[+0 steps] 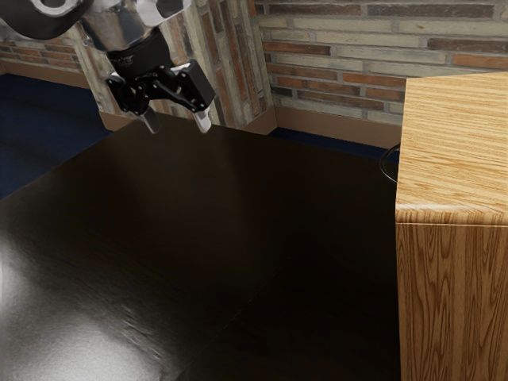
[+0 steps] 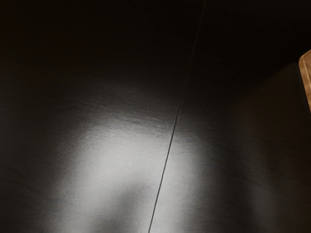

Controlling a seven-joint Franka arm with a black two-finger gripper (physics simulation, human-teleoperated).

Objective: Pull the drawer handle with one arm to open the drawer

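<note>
The gripper is seen at the upper left of the exterior view, held above the dark table, its jaws spread wide with nothing between them. The wooden cabinet is set at that view's right edge, well apart from the gripper. A thin black handle is glimpsed against the cabinet's left face. In the wrist view, a seam in the table and a corner of the cabinet are shown.

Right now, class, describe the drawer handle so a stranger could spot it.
Find the wooden cabinet at the exterior view's right, on the dark table. From its left edge juts the handle: a thin dark loop, unlike the broad pale wood.
</note>
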